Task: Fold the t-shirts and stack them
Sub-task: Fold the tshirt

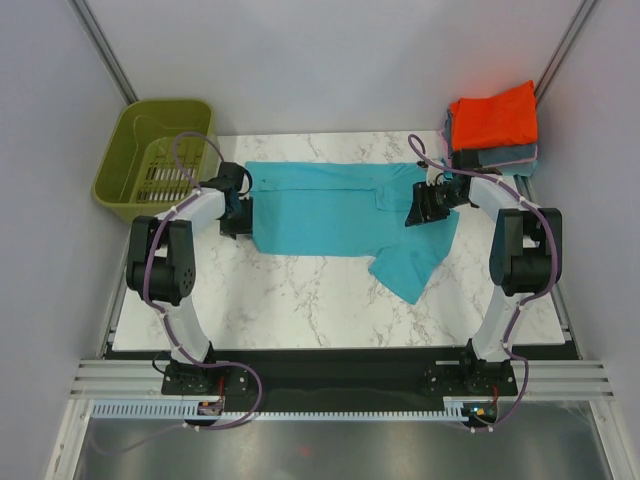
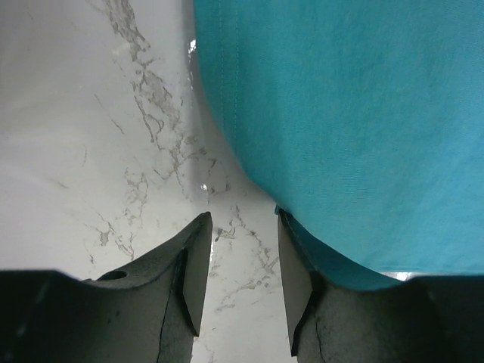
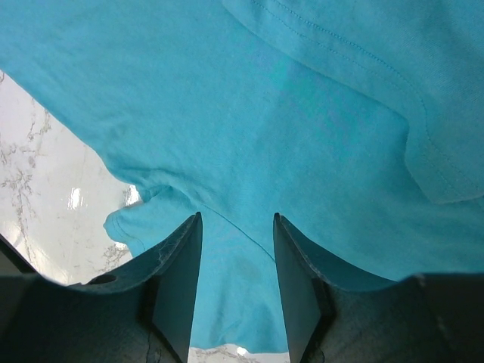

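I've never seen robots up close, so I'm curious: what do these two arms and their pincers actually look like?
Both the left arm and right arm have white tube-like links joined by chunky black joints, on black bases. Pale purple cables loop alongside each. The left gripper and right gripper each end in two dark, matte, wedge-shaped fingers.

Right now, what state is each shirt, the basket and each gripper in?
Teal t-shirt, laid flat, one sleeve sticking out.
Orange-red t-shirt, folded, atop the grey-blue one.
Grey-blue t-shirt, folded, underneath.
Olive-green basket, upright, looks empty.
Left gripper, open, at the teal shirt's edge.
Right gripper, open, over teal cloth.
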Controlling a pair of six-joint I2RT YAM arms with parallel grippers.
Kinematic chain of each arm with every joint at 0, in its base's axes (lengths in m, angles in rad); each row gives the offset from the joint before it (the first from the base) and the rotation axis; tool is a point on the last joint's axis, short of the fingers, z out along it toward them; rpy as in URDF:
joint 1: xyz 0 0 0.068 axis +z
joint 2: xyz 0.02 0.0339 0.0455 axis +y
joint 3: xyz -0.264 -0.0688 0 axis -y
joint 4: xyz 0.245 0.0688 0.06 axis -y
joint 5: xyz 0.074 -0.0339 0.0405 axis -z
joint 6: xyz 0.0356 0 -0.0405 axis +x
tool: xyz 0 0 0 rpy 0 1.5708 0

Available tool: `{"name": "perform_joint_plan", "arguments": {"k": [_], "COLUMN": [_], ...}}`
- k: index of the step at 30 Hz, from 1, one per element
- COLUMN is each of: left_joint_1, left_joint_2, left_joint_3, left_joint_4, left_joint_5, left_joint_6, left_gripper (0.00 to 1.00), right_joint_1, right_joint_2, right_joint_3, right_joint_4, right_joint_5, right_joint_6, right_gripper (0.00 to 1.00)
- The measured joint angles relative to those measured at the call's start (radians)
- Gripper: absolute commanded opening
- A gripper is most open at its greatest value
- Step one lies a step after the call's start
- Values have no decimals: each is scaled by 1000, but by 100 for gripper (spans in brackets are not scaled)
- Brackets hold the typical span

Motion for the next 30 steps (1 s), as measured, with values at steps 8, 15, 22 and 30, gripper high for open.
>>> {"name": "perform_joint_plan", "arguments": {"k": [8,15,22,30], "left_joint_1": [-28,-43,-43,-43], "left_joint_2": [0,8,31,32], "left_joint_3": [3,18,26,26], "left_joint_4": [0,0,3,3], "left_joint_5": [1,2,1,2], "left_joint_6": [0,0,2,3], "left_gripper": [50,47,34,27], "right_joint_1": [0,0,0,0], "right_joint_2": [30,35,35,35], "right_joint_3": [3,4,4,4], "right_joint_4": [0,0,0,0], "right_joint_5": [-5,-5,-5,-5], "right_joint_6": [0,0,0,1], "right_gripper": [50,50,49,49]}}
